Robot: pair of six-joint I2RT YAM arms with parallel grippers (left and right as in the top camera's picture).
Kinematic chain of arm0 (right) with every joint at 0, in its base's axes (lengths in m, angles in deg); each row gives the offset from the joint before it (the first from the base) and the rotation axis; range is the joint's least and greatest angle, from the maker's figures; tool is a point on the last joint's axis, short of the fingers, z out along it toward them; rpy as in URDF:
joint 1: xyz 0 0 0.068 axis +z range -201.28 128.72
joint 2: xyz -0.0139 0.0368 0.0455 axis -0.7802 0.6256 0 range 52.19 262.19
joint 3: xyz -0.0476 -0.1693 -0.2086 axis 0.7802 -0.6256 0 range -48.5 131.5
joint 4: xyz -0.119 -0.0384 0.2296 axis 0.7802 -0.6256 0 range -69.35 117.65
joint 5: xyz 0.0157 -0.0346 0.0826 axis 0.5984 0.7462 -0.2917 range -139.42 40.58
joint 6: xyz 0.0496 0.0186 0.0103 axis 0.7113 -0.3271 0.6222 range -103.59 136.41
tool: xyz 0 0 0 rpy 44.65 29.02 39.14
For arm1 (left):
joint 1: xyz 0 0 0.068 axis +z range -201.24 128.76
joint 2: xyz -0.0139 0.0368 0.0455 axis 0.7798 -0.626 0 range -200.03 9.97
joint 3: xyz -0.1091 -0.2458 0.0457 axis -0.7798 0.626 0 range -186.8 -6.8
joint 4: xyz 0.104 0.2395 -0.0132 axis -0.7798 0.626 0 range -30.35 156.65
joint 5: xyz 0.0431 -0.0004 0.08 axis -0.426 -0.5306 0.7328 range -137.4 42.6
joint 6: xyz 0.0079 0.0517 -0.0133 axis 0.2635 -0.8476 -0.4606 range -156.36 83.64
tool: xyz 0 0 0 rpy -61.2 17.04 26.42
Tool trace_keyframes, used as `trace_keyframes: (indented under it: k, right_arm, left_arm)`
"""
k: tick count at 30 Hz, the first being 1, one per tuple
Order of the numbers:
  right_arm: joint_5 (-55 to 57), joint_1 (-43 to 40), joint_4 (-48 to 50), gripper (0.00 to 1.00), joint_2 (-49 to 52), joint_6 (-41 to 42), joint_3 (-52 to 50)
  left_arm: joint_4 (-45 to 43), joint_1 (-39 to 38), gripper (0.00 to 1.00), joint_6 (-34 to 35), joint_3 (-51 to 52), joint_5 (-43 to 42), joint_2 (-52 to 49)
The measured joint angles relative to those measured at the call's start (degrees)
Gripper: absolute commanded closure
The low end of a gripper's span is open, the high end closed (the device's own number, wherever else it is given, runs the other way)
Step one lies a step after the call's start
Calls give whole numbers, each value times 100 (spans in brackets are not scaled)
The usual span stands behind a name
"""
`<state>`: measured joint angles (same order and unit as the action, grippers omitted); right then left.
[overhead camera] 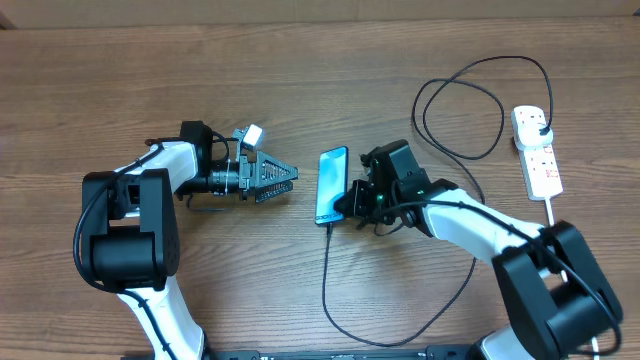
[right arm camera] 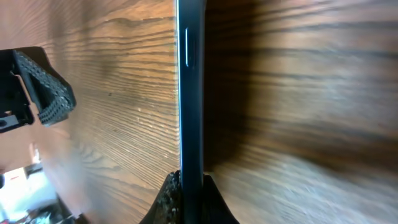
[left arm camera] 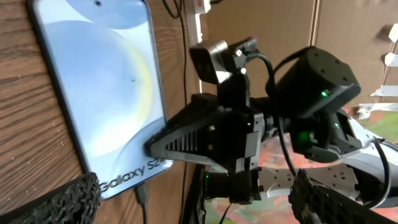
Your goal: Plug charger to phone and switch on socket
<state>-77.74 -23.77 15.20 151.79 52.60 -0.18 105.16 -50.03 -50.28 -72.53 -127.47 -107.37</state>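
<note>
Counter (overhead camera: 300,60): brown wood grain, carrying every item listed.
Phone (overhead camera: 332,180): near the middle of the counter, long axis running 12 to 6 o'clock, light blue screen lit and facing up, "Galaxy" text at its 6 o'clock end in the left wrist view.
Right claw (overhead camera: 348,205): at the phone's 3 o'clock edge, toward the lower end; clamped on the phone. The right wrist view shows the phone's thin edge pinched between the two fingertips.
Left claw (overhead camera: 290,178): at 9 o'clock of the phone, just beside it and not touching; fingers spread wide, nothing between them.
Charger (overhead camera: 325,280): thin black cable; its connector meets the phone's 6 o'clock end. From there the cable runs toward 6 o'clock, curves round toward 3 o'clock under the right arm, then loops up toward 1 o'clock.
Charger plug (overhead camera: 541,127): white, seated on the 12 o'clock end of the socket.
Socket (overhead camera: 540,160): white strip at 2 o'clock of the phone, well apart from it, red markings on its face, white cord leaving its 6 o'clock end. Switch position: too small to tell.
</note>
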Motion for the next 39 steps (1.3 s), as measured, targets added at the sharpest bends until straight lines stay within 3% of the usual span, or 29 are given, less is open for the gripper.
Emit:
trace_keyframes:
  k: [21,35,39]
  right_arm:
    - [-1161,-11,984,94,938,-234,127]
    - [-1207,-13,994,90,1095,-258,122]
    - [-1126,-9,966,80,1110,-269,111]
  left_arm:
    - [-9,0,0,0,0,0,0]
    - [-9,0,0,0,0,0,0]
    - [-9,0,0,0,0,-2,0]
